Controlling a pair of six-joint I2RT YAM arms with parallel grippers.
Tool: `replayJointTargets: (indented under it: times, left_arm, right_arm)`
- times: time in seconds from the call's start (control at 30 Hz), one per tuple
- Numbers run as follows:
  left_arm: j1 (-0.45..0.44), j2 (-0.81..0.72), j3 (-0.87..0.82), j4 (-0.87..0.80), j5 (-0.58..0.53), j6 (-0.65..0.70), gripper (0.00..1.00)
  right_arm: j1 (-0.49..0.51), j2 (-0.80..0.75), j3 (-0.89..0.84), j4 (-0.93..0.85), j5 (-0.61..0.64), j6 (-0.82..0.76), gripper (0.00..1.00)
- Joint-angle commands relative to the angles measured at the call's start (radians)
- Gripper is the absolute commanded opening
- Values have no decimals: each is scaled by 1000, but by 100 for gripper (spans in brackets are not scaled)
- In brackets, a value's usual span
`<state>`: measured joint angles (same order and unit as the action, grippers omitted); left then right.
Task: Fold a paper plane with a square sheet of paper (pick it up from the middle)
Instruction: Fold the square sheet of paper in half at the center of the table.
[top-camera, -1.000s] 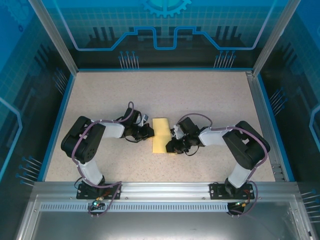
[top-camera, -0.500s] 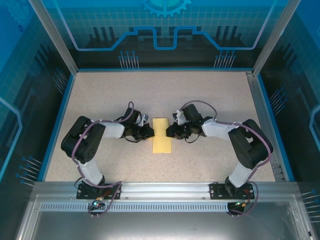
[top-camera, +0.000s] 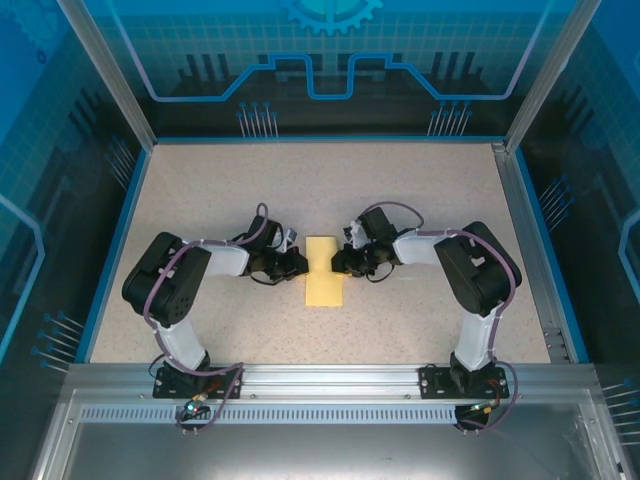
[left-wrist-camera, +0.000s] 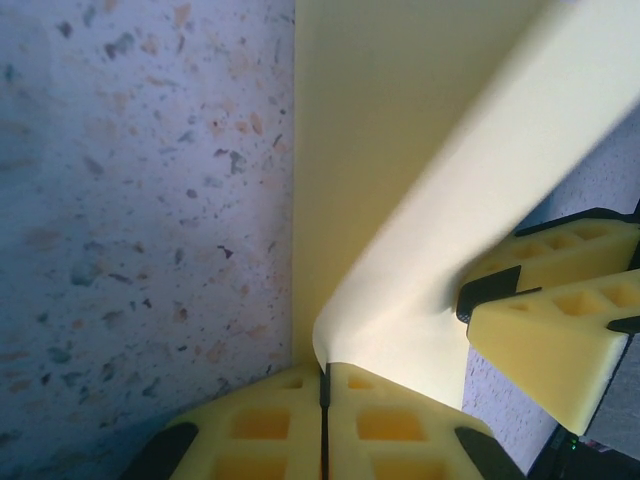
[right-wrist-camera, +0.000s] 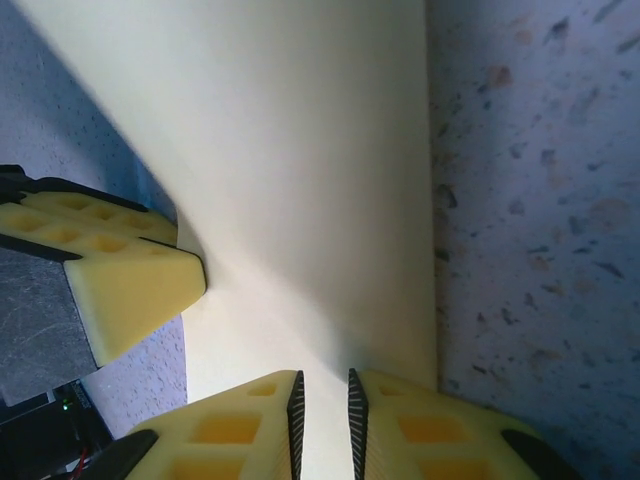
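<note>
Right hand (top-camera: 339, 263) moved along paper (top-camera: 323, 280) edge, jaws barely apart.

Bright, even light with soft shadows; up close, the square sheet of paper (left-wrist-camera: 380, 120) looks blurred.

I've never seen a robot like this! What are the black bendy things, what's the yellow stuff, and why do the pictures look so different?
They are two robot arms, the left arm and right arm, standing at a speckled table. One picture looks down from above. The other two come from small cameras on each wrist, so they are very close up. The yellow thing is paper, folded into a narrow strip. The left gripper pinches its edge shut. The right gripper sits at the other edge, fingers a crack apart.
</note>
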<state>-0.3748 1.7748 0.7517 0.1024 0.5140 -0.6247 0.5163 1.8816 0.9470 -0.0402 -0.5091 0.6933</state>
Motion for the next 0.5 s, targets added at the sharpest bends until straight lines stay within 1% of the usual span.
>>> replayJointTargets:
  times: [0.0, 0.2, 0.47]
  left_arm:
    - [0, 54, -12, -80, -40, 31, 7]
    - [0, 53, -9, -85, -40, 32, 7]
    - [-1, 57, -7, -87, -39, 34, 7]
  right_arm:
    - [-5, 12, 0, -33, 6, -16, 23]
    - [-27, -45, 34, -10, -48, 0, 23]
    - [-41, 31, 73, -29, -39, -26, 23]
